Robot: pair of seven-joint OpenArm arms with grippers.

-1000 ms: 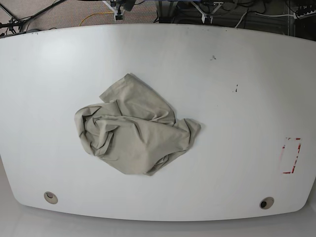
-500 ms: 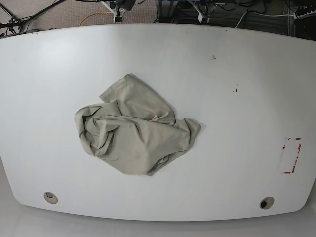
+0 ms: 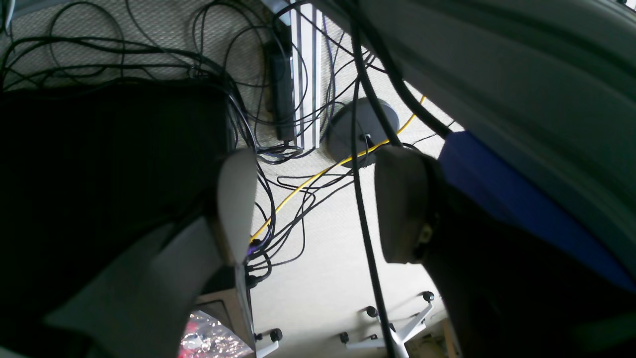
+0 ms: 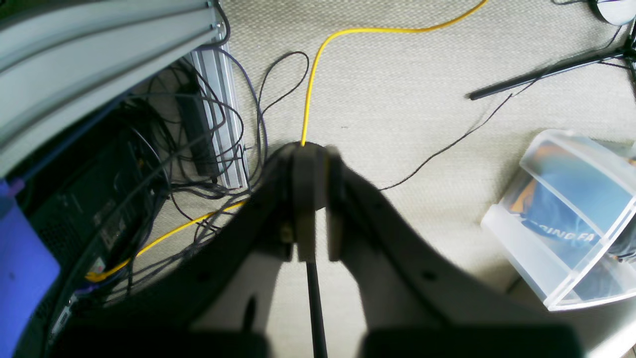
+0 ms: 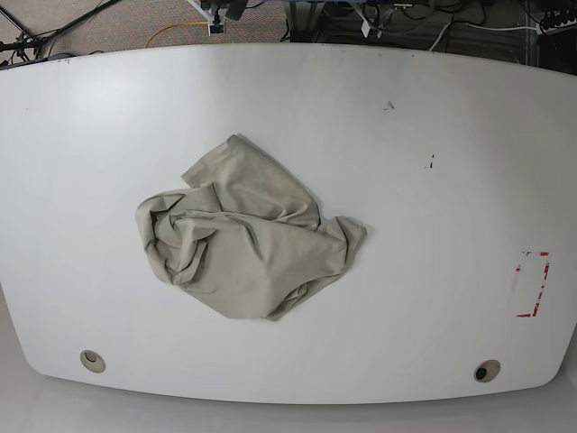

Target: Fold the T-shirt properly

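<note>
The khaki-beige T-shirt (image 5: 243, 233) lies crumpled in a heap on the white table (image 5: 433, 207), left of centre in the base view. Neither arm reaches over the table there. In the left wrist view my left gripper (image 3: 318, 209) hangs open above the floor, with only cables and carpet showing between its fingers (image 3: 237, 204). In the right wrist view my right gripper (image 4: 310, 199) is shut with nothing in it, also over the carpet beyond the table. The T-shirt does not show in either wrist view.
A red-marked rectangle (image 5: 532, 284) sits near the table's right edge. Two round holes (image 5: 92, 361) pierce its front edge. Black cables and a yellow cable (image 4: 318, 64) run over the carpet. A clear plastic box (image 4: 571, 219) stands on the floor at right.
</note>
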